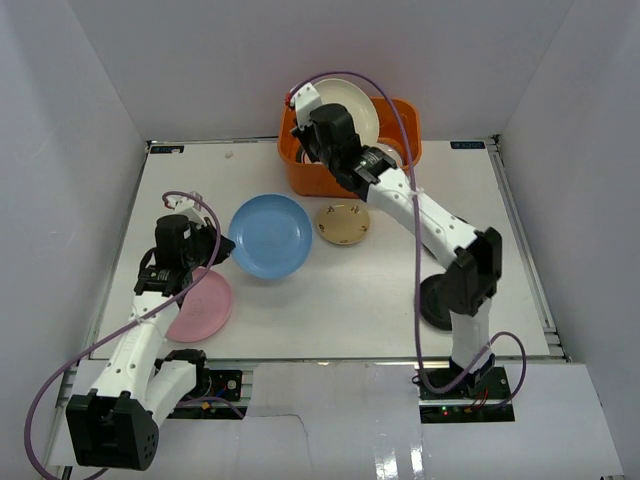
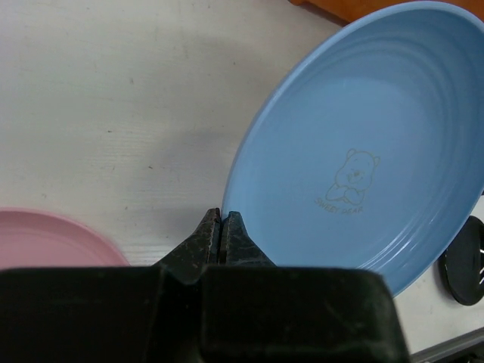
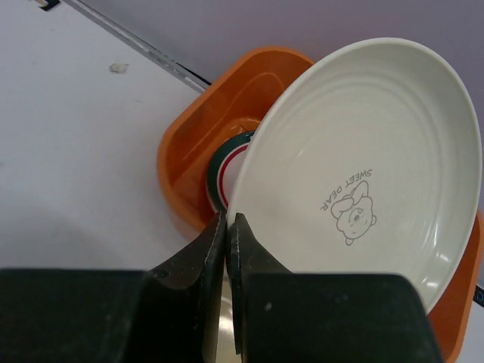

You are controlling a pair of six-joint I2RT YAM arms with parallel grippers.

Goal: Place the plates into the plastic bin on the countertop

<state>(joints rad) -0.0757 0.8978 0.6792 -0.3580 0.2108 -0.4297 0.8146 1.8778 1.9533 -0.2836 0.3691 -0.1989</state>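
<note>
The orange plastic bin stands at the back of the white countertop. My right gripper is shut on the rim of the cream plate and holds it tilted above the bin. In the right wrist view the fingertips pinch the cream plate over the bin, where a white plate with a patterned rim lies. My left gripper is shut on the left rim of the light blue plate; its tips meet the plate's edge.
The pink plate lies under my left arm and shows in the left wrist view. The small tan plate sits in front of the bin. A black plate is partly hidden behind my right arm. White walls enclose the table.
</note>
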